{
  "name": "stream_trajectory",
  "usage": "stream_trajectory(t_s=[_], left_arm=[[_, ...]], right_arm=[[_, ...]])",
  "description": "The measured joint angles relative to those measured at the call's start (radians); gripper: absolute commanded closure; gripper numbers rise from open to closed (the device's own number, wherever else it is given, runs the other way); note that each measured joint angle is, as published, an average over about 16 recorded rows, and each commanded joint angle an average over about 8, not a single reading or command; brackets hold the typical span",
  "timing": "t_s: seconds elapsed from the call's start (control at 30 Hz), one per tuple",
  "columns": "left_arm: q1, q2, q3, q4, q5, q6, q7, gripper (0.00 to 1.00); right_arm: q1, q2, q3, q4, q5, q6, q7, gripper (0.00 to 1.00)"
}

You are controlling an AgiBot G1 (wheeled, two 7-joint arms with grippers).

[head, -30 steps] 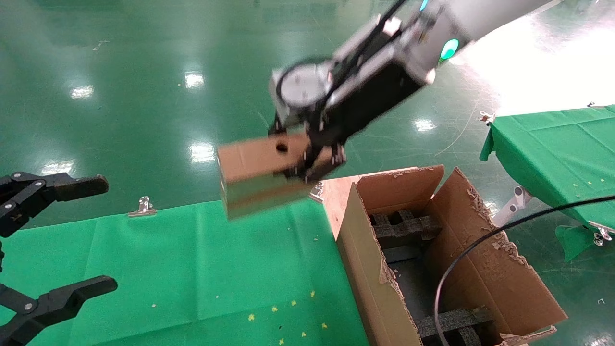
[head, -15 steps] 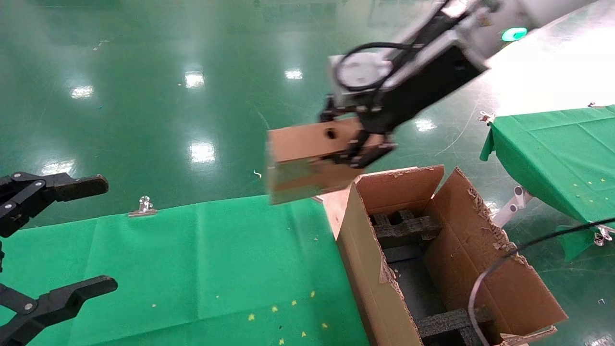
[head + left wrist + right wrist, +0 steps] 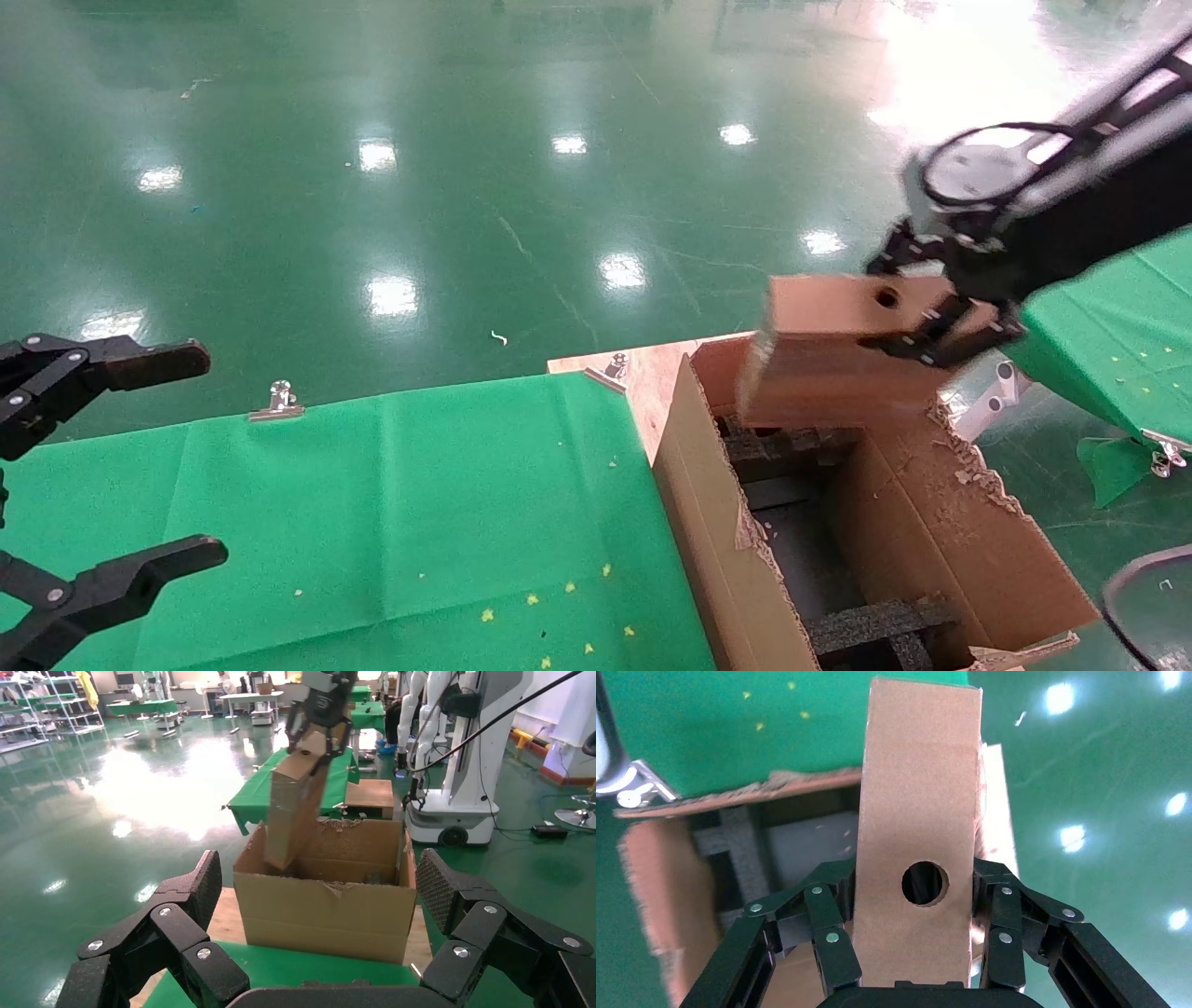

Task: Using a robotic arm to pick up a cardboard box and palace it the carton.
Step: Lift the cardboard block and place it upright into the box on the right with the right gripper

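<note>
My left gripper (image 3: 140, 457), matte black with riveted links and stippled finger pads, hung idle at the left with its fingers spread apart over the green cloth (image 3: 391, 522), a smooth creased sheet speckled with small yellow bits and held at its far edge by a metal binder clip (image 3: 277, 401). The glossy green floor (image 3: 419, 186) beyond it mirrored the ceiling lights. To the right of the cloth stood the carton (image 3: 717, 550), a large box of brown corrugated board, open at the top, its tall flaps ragged and torn along their edges, with black foam blocks (image 3: 875, 624) of coarse texture lodged inside. My right gripper (image 3: 936, 321), black and multi-fingered, was clamped on the cardboard box (image 3: 829, 359), fingers pressed against its two opposite broad faces. The cardboard box was a small, rectangular, three-dimensional box of plain brown board with one round finger hole in its narrow upper face. It hung tilted in the air over the far end of the carton's opening, just above the rim, its lower end pointing down toward the foam.
</note>
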Motion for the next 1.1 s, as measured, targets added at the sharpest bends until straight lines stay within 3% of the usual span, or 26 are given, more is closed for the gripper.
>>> stream_trajectory(t_s=[0.23, 0.47, 0.83, 1.1], left_arm=[[0.0, 0.0, 0.0, 0.0, 0.0, 0.0, 0.0, 0.0], [0.0, 0.0, 0.0, 0.0, 0.0, 0.0, 0.0, 0.0], [0.0, 0.0, 0.0, 0.0, 0.0, 0.0, 0.0, 0.0], [0.0, 0.0, 0.0, 0.0, -0.001, 0.0, 0.0, 0.0]], right_arm=[[0.001, 0.105, -0.085, 0.01, 0.045, 0.046, 0.117, 1.0], [-0.05, 0.227, -0.113, 0.04, 0.084, 0.152, 0.282, 1.0], [-0.088, 0.447, -0.131, 0.237, 0.093, 0.364, 0.568, 1.0], [-0.082, 0.519, -0.138, 0.33, 0.082, 0.436, 0.658, 1.0]])
